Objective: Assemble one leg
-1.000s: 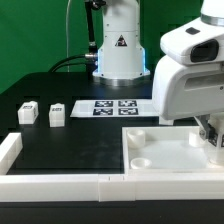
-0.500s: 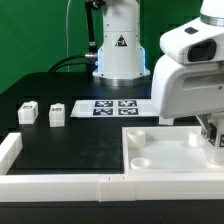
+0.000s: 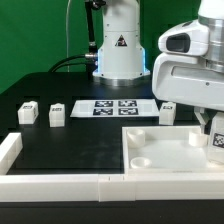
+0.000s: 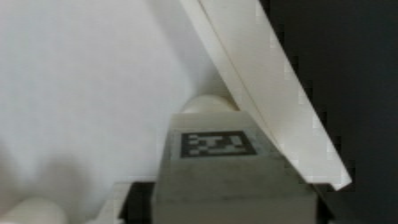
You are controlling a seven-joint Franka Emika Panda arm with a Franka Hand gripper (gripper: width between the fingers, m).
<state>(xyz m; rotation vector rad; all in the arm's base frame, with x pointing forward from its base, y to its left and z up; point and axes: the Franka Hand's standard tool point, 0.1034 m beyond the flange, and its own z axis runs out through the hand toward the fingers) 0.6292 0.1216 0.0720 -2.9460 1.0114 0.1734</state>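
My gripper [image 3: 214,132] is at the exterior view's right edge, low over the right side of the large white panel [image 3: 165,152]. In the wrist view the gripper [image 4: 222,203] is shut on a white leg [image 4: 221,125] with a square marker. The leg stands upright against the panel's surface [image 4: 89,100], close to the panel's raised edge. Three more legs stand on the black table: two at the exterior view's left [image 3: 28,112] [image 3: 57,115] and one [image 3: 168,114] behind the panel. The leg's lower end is hidden.
The marker board [image 3: 112,107] lies in front of the robot base. A long white bar [image 3: 60,182] runs along the front and another [image 3: 8,150] along the exterior view's left. The panel has round sockets [image 3: 142,159].
The arm's body has turned, uncovering the leg behind the panel. The gripper stays low at the panel's right side with its leg.
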